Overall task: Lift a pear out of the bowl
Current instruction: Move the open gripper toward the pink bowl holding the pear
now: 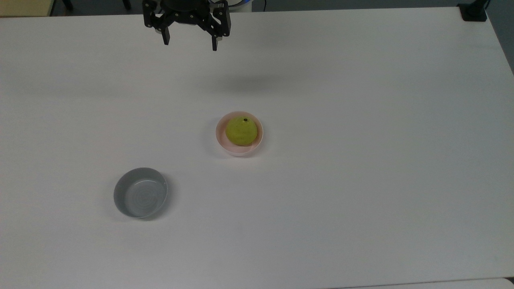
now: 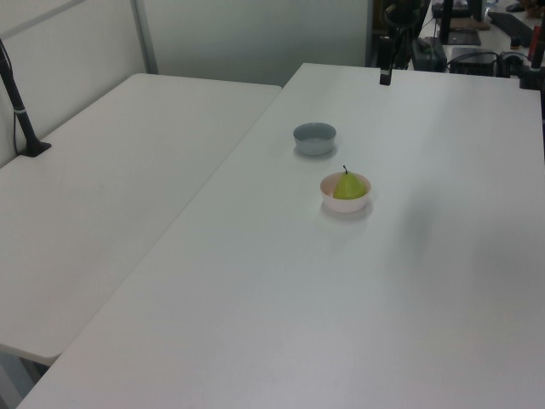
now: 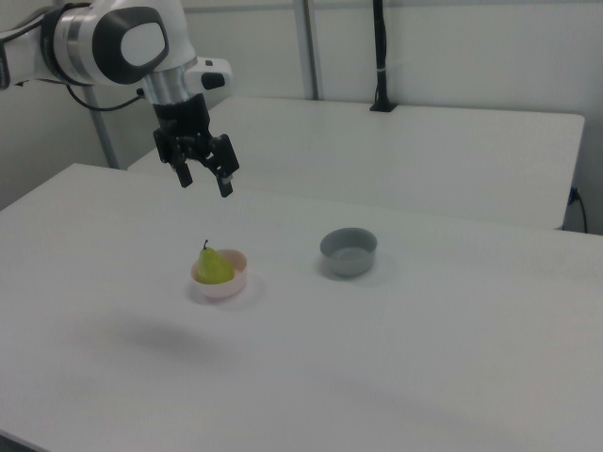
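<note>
A yellow-green pear (image 1: 241, 131) with a dark stem sits upright in the pale pink bowl (image 1: 219, 136) near the middle of the white table. The left view shows the pear (image 2: 347, 186) in the bowl (image 2: 345, 203), and so does the right view, pear (image 3: 215, 266) and bowl (image 3: 222, 284). My black gripper (image 1: 189, 44) hangs open and empty at the top view's upper edge, well above the table and far from the bowl. In the right view the gripper (image 3: 204, 184) hovers high above the pear, slightly to the right view's left.
An empty grey bowl (image 1: 140, 192) stands toward the top view's lower left of the pink bowl; it is also in the left view (image 2: 314, 137) and the right view (image 3: 349, 251). A second white table (image 2: 102, 196) adjoins. A black clamp post (image 1: 474, 11) sits at the far corner.
</note>
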Available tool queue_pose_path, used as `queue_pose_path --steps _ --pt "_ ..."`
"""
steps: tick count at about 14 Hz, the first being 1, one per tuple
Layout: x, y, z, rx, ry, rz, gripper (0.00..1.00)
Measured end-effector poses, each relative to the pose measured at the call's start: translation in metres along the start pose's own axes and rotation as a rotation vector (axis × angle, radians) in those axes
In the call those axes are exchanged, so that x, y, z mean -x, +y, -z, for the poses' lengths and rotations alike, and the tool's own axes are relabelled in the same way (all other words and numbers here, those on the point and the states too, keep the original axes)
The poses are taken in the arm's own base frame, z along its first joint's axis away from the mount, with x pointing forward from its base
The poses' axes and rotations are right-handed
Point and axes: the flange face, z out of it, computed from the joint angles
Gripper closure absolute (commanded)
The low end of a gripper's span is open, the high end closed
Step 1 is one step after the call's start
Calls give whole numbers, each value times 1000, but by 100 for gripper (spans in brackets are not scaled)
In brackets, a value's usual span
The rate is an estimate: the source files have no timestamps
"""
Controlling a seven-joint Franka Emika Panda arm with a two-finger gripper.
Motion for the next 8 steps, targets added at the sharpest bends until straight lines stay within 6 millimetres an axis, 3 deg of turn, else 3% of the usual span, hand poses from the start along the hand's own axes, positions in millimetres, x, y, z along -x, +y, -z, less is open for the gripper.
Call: queue_pose_path --steps 8 --pt "-1 -2 -2 0 -4 10 0"
